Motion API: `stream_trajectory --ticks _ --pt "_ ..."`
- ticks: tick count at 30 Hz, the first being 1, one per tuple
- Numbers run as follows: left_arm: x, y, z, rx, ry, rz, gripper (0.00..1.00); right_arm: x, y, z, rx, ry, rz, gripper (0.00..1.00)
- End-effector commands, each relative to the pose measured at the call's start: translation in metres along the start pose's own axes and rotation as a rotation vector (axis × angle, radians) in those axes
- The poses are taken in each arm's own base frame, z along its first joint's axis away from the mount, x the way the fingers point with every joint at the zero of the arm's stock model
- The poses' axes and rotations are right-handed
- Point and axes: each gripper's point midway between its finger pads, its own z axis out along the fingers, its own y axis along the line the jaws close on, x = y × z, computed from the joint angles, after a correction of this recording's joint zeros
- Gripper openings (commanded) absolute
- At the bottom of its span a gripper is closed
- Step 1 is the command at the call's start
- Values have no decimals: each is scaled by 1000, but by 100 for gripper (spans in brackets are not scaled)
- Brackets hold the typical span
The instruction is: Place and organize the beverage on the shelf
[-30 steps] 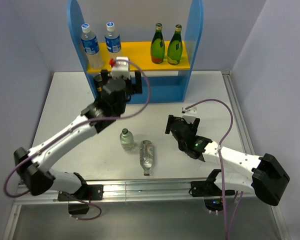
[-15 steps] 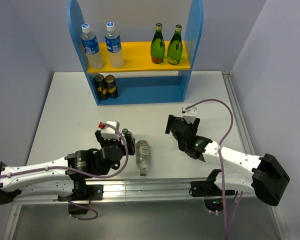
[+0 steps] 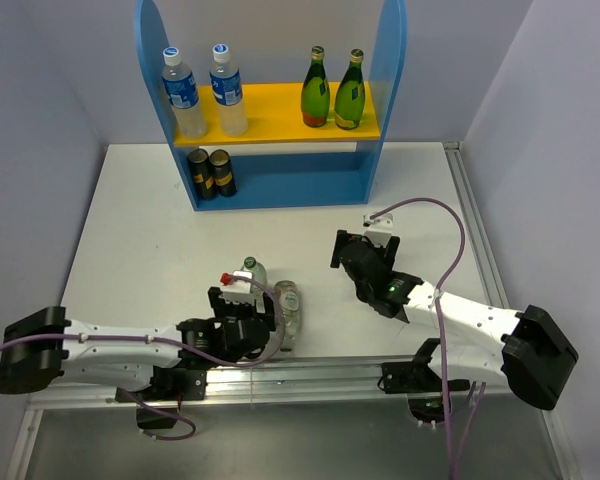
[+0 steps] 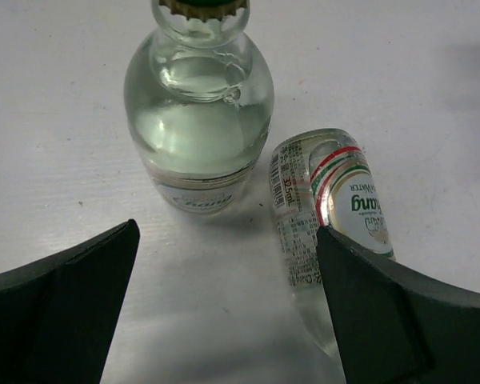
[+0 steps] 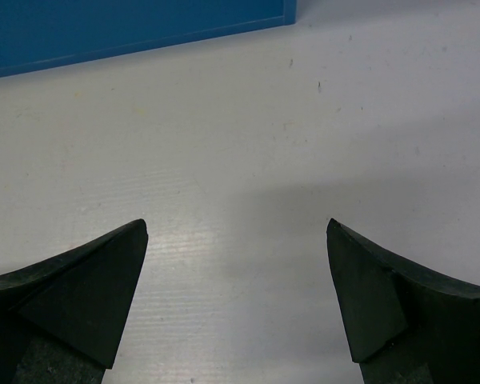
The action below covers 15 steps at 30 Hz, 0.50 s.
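The shelf [image 3: 390, 70] stands at the back. Its yellow upper board holds two clear bottles with blue labels [image 3: 180, 92] on the left and two green bottles [image 3: 316, 90] on the right. One short clear bottle [image 3: 250, 272] stands upright on the table near the front; it also shows in the left wrist view [image 4: 196, 120]. The other short bottle [image 3: 290, 305] lies on its side beside it, and in the left wrist view [image 4: 336, 208] it lies against my right finger. My left gripper [image 3: 263, 312] [image 4: 228, 264] is open and empty, low, just before the upright bottle. My right gripper [image 3: 345, 250] [image 5: 236, 264] is open over bare table.
Two black-and-gold cans [image 3: 209, 172] stand at the left of the shelf's lower level. The shelf's blue base [image 5: 104, 28] shows ahead of the right gripper. The table's metal front rail [image 3: 310, 375] runs just behind the left wrist.
My left arm has come down from high in front of the shelf to the front of the table and now sits low in front and to the left of the two short bottles. The lying bottle has shifted slightly. The right arm is still.
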Motion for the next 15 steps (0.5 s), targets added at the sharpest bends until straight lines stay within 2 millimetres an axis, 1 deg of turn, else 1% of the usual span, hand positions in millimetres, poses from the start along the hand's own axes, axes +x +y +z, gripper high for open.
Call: stream_trajectory --ticks 1,3,4,6,8,9,10,11,12,14,15 --pt "-13 -16 12 6 -98 -88 99 -21 6 1 13 -44 52 100" --pt "-13 -16 18 -5 -118 -101 99 -21 6 2 13 -44 52 100" --pt "-8 -12 22 -27 -119 -82 99 -21 6 2 13 -45 51 100" --pt "-7 -8 29 -53 -133 -95 99 -19 6 2 15 -41 47 100" --pt "-3 -1 37 -85 -132 -80 99 -19 6 3 15 -39 45 100" --pt "-3 -5 40 -67 -130 -95 99 -19 6 3 16 -39 45 100" --pt "0 -3 44 -73 -124 -77 99 -19 7 3 16 -39 45 100" --pt "-2 2 49 -92 -129 -79 99 -19 7 3 16 -39 45 100" --pt "-4 -1 51 -78 -137 -92 99 -19 6 3 19 -41 45 100" --pt "-4 5 59 -102 -142 -76 99 -19 6 3 17 -41 46 100" --pt "-8 2 61 -89 -151 -95 99 -19 6 3 17 -41 44 100"
